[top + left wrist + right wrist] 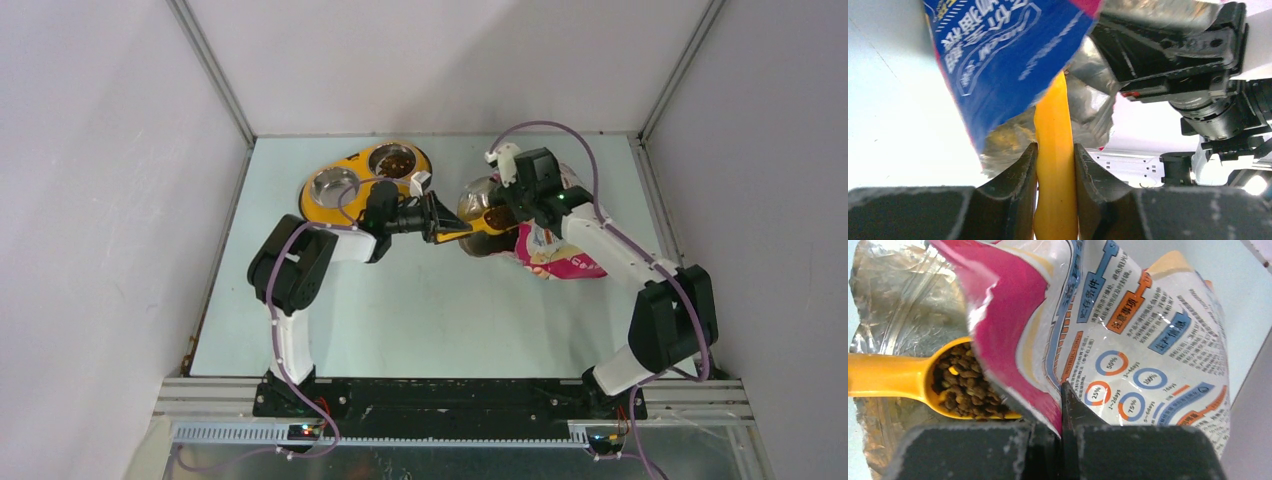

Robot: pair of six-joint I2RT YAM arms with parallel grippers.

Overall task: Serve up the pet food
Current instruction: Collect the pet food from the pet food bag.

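The pet food pouch (pixel 555 255) lies at the table's right middle, its foil mouth facing left. My right gripper (pixel 1062 390) is shut on the pouch's (pixel 1128 340) pink top edge and holds the mouth open. My left gripper (pixel 1055 147) is shut on the orange scoop's handle (pixel 1054 115), which runs into the pouch (pixel 998 55). The scoop (pixel 888 375) sits inside the foil mouth, and its bowl is full of dark-brown kibble (pixel 963 382). In the top view the left gripper (pixel 440 220) and the right gripper (pixel 510 200) stand close together at the pouch mouth.
The yellow double feeder (pixel 352 205) with two steel bowls stands at the back, left of the left gripper. The enclosure's white walls close in the table on three sides. The right arm's wrist (pixel 1198 105) hangs close to the right of the left gripper.
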